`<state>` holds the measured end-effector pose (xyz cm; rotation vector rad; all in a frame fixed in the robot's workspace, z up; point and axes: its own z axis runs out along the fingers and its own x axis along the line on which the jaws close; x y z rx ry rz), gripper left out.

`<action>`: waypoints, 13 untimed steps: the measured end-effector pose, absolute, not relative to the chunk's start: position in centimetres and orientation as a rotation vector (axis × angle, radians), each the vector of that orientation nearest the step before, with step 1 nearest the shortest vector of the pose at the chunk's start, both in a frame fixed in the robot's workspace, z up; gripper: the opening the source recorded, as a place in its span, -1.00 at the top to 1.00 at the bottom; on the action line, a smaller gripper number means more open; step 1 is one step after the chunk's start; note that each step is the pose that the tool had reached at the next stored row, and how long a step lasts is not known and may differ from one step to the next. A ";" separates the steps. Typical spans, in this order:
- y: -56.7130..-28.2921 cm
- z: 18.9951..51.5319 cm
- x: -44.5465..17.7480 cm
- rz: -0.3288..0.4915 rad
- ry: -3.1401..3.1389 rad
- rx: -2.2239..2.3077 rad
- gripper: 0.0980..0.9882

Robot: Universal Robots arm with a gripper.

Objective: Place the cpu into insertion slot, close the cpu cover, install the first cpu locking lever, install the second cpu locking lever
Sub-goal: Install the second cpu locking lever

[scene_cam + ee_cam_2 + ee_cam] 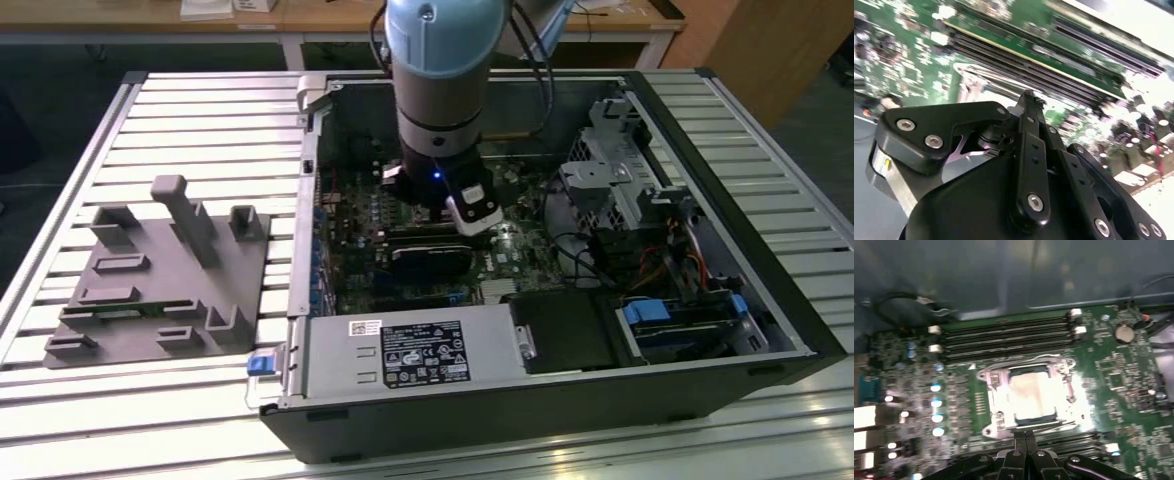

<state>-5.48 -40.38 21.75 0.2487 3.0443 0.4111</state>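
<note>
With its fingers pressed together on nothing, the gripper (1025, 439) is hovering at the edge of the insertion slot (985, 376), where the cpu (1030, 395) is already sitting under the lowered cpu cover (1073, 390), levers seemingly undone.

The exterior view is evenly lit from above, the slatted table (120, 130) shining pale while the open case (561, 300) holds deep shadow. In the first wrist view, glare washes out the cpu (1031, 395) and everything is softly blurred. The second wrist view is smeared, its far board (1004, 35) overexposed in white patches.
</note>
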 end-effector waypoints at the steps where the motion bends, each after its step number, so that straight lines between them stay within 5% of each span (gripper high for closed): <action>1: -40.4 21.8 -5.2 0.406 3.045 0.249 0.98; 13: -37.8 21.7 -4.0 0.313 3.053 0.246 0.98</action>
